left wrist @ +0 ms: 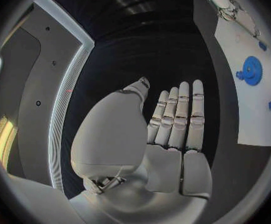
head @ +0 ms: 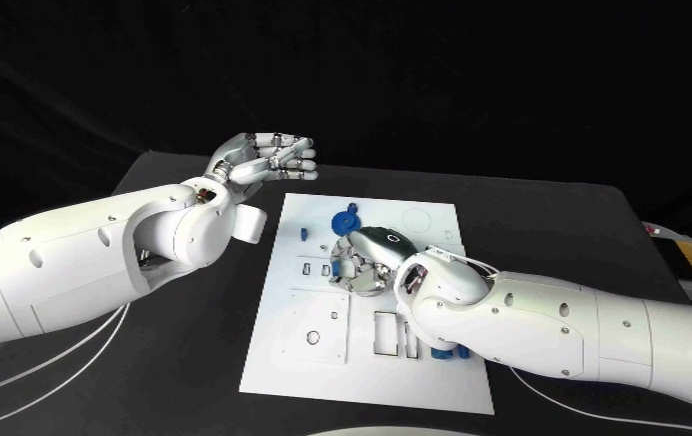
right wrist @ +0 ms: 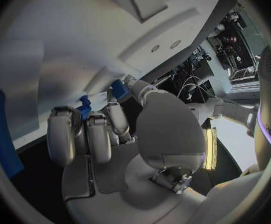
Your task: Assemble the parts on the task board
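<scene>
- The left robot hand is hovering off the far left corner of the board, fingers curled in loosely in the head view and lying straight and together in its wrist view, holding nothing.
- The right robot hand is working low over the middle of the board, fingers bent down around a small blue part; whether it is actually gripping that piece I cannot tell.
- The black bench is carrying the white board, which is lying flat at its middle with cut-out slots showing.
- The blue gear is sitting on the far half of the board, just beyond the right hand.
- More small blue pieces are lying by the board's near right edge, beside the right forearm.
- The parts are looking like light, stiff, smooth plastic, likely slippery, so pinching each across its outer edges is probably best.
</scene>
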`<state>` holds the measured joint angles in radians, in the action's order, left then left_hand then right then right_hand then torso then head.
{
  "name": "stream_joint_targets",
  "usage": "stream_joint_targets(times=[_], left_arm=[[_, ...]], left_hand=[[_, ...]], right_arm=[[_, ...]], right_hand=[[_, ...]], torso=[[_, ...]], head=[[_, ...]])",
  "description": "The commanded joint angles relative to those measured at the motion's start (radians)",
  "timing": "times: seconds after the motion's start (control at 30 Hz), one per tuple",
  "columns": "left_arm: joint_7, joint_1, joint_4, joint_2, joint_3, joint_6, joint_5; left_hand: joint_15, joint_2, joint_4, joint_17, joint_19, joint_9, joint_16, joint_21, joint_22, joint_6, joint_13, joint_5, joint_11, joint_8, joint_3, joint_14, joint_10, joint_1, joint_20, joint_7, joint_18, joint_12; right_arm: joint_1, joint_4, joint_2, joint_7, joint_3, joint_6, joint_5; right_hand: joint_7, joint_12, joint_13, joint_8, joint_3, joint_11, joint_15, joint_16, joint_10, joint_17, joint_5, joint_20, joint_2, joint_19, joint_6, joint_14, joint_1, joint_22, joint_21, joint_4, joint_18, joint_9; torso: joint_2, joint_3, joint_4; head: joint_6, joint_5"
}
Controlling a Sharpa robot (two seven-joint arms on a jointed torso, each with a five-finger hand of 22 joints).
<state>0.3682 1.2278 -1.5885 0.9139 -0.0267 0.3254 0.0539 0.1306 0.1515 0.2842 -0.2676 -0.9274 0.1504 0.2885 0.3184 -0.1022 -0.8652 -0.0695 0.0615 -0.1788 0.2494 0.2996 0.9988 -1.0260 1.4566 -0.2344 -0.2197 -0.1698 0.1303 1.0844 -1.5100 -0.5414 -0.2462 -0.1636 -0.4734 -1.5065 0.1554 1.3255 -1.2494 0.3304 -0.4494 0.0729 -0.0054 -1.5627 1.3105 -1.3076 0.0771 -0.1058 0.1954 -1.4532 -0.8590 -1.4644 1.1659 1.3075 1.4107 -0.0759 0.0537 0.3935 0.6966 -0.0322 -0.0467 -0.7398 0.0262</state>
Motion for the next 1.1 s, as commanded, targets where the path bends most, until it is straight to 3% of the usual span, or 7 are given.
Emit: stream_joint_targets(times=[0.03, 0.37, 0.73, 0.87, 0.93, 1.0, 1.1], left_arm=[[0.003, 0.001, -0.002, -0.001, 0.001, -0.021, -0.003], [-0.043, 0.001, 0.013, 0.0, 0.001, -0.026, 0.054], [-0.294, 0.001, 0.065, -0.017, 0.0, -0.1, 0.366], [-0.438, 0.001, 0.074, -0.037, -0.002, -0.168, 0.545], [-0.495, 0.001, 0.075, -0.047, -0.002, -0.191, 0.614], [-0.544, 0.001, 0.076, -0.056, -0.003, -0.213, 0.666], [-0.65, 0.001, 0.079, -0.078, -0.003, -0.273, 0.757]], left_hand=[[0.001, -0.007, 0.001, -0.001, -0.003, 0.0, -0.004, -0.006, 0.002, 0.005, -0.001, -0.006, 0.001, -0.001, -0.006, -0.008, -0.005, -0.002, -0.003, -0.015, -0.014, -0.004], [-0.01, -0.004, 0.003, -0.016, -0.027, 0.003, 0.01, 0.007, -0.001, -0.003, -0.002, -0.006, 0.012, 0.006, -0.015, 0.02, -0.018, -0.012, 0.005, -0.001, -0.016, -0.004], [-0.135, -0.003, 0.006, -0.326, -0.313, 0.046, 0.396, 0.277, -0.133, -0.107, -0.065, -0.005, 0.112, 0.068, -0.062, 0.416, -0.263, -0.094, 0.141, 0.072, -0.011, 0.094], [-0.163, -0.023, 0.005, -0.607, -0.335, 0.116, 0.664, 0.591, -0.432, -0.098, -0.266, -0.001, 0.142, 0.149, -0.105, 0.406, -0.266, -0.192, 0.171, 0.104, 0.014, 0.344], [-0.171, -0.037, 0.01, -0.654, -0.338, 0.188, 0.695, 0.785, -0.656, -0.074, -0.435, -0.005, 0.153, 0.229, -0.118, 0.407, -0.182, -0.215, 0.177, 0.115, 0.036, 0.548], [-0.175, -0.042, 0.011, -0.66, -0.348, 0.218, 0.694, 0.848, -0.737, -0.073, -0.491, -0.004, 0.158, 0.265, -0.124, 0.407, -0.172, -0.229, 0.178, 0.123, 0.045, 0.621], [-0.182, -0.06, 0.011, -0.673, -0.357, 0.303, 0.687, 0.954, -0.873, -0.044, -0.763, -0.005, 0.168, 0.355, -0.14, 0.41, -0.201, -0.266, 0.181, 0.137, 0.06, 0.886]], right_arm=[[-0.004, 0.0, 0.001, 0.009, -0.003, -0.005, -0.009], [-0.002, -0.051, -0.043, 0.066, 0.001, -0.096, 0.01], [0.069, -0.141, -0.204, 0.363, 0.019, -0.182, 0.371], [0.109, -0.158, -0.279, 0.416, 0.022, -0.176, 0.55], [0.124, -0.159, -0.306, 0.423, 0.022, -0.174, 0.593], [0.135, -0.159, -0.326, 0.426, 0.023, -0.171, 0.619], [0.153, -0.155, -0.361, 0.422, 0.023, -0.162, 0.655]], right_hand=[[0.003, -0.01, 0.008, -0.012, 0.024, 0.004, 0.01, 0.005, -0.014, -0.217, -0.007, -0.004, 0.014, 0.008, 0.021, -0.096, -0.008, 0.112, -0.009, -0.009, -0.004, -0.009], [0.033, -0.044, 0.054, -0.072, 0.135, 0.031, 0.033, 0.016, -0.066, -0.184, 0.018, -0.024, 0.006, 0.031, 0.102, -0.088, 0.027, 0.083, -0.049, -0.065, 0.006, -0.047], [0.035, -0.05, 0.066, -0.081, 0.136, 0.032, 0.035, 0.027, -0.082, -0.153, 0.077, -0.028, -0.033, 0.058, 0.089, -0.079, 0.106, 0.05, -0.094, -0.062, 0.017, -0.058], [0.03, -0.051, 0.07, -0.073, 0.136, 0.028, 0.032, 0.03, -0.085, -0.147, 0.12, -0.025, -0.036, 0.061, 0.069, -0.078, 0.111, 0.045, -0.101, -0.067, 0.018, -0.058], [0.03, -0.05, 0.07, -0.071, 0.136, 0.028, 0.031, 0.03, -0.085, -0.148, 0.124, -0.025, -0.036, 0.061, 0.066, -0.078, 0.109, 0.046, -0.101, -0.069, 0.018, -0.058], [0.029, -0.05, 0.07, -0.071, 0.137, 0.028, 0.031, 0.03, -0.085, -0.148, 0.125, -0.025, -0.036, 0.06, 0.066, -0.078, 0.109, 0.046, -0.101, -0.07, 0.018, -0.058], [0.028, -0.051, 0.071, -0.069, 0.139, 0.027, 0.03, 0.03, -0.085, -0.149, 0.13, -0.024, -0.036, 0.059, 0.062, -0.078, 0.106, 0.048, -0.099, -0.073, 0.017, -0.058]], torso=[[0.0, -0.0002, -0.0004], [-0.003, 0.002, -0.0004], [-0.019, 0.0063, 0.0063], [-0.026, 0.0076, 0.0083], [-0.029, 0.0086, 0.0098], [-0.032, 0.009, 0.0108], [-0.036, 0.0115, 0.013]], head=[[0.001, 0.0], [0.005, 0.0], [0.004, 0.006], [0.0, 0.009], [-0.001, 0.011], [-0.003, 0.013], [-0.008, 0.018]])
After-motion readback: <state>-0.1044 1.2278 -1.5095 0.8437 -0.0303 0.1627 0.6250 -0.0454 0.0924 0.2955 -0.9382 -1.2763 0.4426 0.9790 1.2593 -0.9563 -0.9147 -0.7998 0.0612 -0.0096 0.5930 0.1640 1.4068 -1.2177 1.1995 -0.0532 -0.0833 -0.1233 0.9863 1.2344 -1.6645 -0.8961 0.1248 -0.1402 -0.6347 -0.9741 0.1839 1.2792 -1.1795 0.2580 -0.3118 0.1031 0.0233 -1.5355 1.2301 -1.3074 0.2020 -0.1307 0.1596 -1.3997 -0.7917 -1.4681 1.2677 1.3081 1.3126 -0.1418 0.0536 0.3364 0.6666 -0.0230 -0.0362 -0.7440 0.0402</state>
